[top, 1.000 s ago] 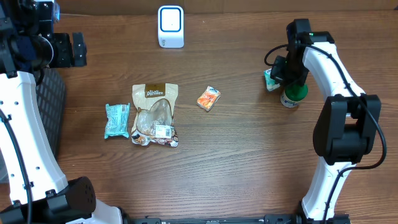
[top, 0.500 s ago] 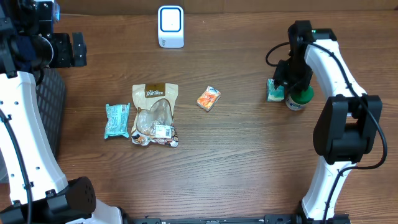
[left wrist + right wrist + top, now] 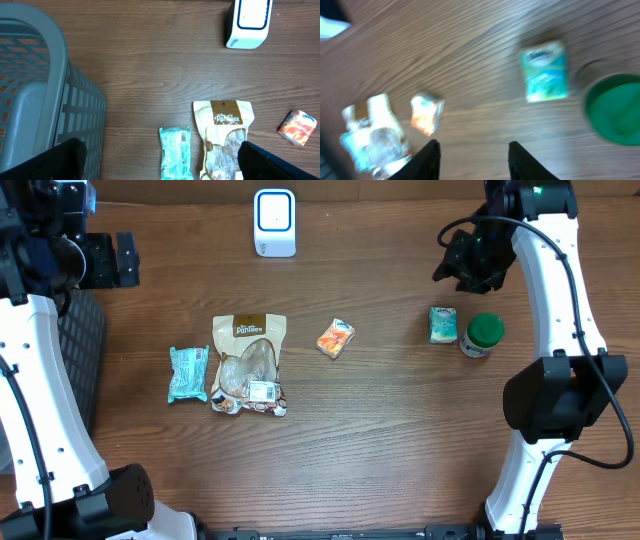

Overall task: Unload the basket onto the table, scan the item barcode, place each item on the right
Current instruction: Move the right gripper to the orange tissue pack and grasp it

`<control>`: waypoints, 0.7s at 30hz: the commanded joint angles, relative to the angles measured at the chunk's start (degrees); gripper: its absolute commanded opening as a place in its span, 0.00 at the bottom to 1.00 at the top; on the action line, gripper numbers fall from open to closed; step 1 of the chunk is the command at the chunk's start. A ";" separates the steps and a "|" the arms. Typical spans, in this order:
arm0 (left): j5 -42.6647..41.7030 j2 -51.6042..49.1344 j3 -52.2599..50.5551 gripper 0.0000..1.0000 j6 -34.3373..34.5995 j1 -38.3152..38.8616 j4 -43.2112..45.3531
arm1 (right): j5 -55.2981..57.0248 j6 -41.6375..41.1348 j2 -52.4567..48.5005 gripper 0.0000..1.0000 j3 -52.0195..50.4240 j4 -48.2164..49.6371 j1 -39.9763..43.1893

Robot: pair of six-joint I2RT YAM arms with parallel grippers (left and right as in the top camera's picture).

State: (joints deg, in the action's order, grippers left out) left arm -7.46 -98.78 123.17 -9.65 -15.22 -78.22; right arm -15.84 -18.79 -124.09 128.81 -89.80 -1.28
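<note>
The right claw (image 3: 472, 161) is a little apart and holds nothing. Near it on the worktop (image 3: 400, 440) lie one teal box (image 3: 443, 324) and, just beside it, one green-topped jar (image 3: 482, 335). Farther off are one orange pack (image 3: 336, 339), one brown bag (image 3: 250, 365), one blue pack (image 3: 188, 373), one white scanner (image 3: 274, 222) and one grey basket (image 3: 40, 100). The left claw (image 3: 160, 167) is wide apart and empty.

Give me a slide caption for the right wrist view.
Open, empty right gripper above the table, with teal packet, green-lidded jar, orange packet and snack bag below.
</note>
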 commanded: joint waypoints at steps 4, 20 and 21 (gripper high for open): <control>0.22 0.17 1.16 0.99 -1.09 -0.09 0.07 | -9.60 5.07 1.36 0.33 2.14 -2.97 -1.25; 0.22 0.17 1.16 1.00 -1.09 -0.13 0.04 | -7.91 6.84 2.58 0.50 -1.97 0.63 -8.37; 0.22 0.17 1.16 1.00 -1.07 -0.13 0.04 | -7.78 6.80 2.58 0.51 -2.51 1.07 -8.74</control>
State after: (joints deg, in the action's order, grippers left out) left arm -7.46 -98.78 123.17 -9.65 -15.22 -78.24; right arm -24.05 -12.36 -123.85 127.79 -89.47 -8.95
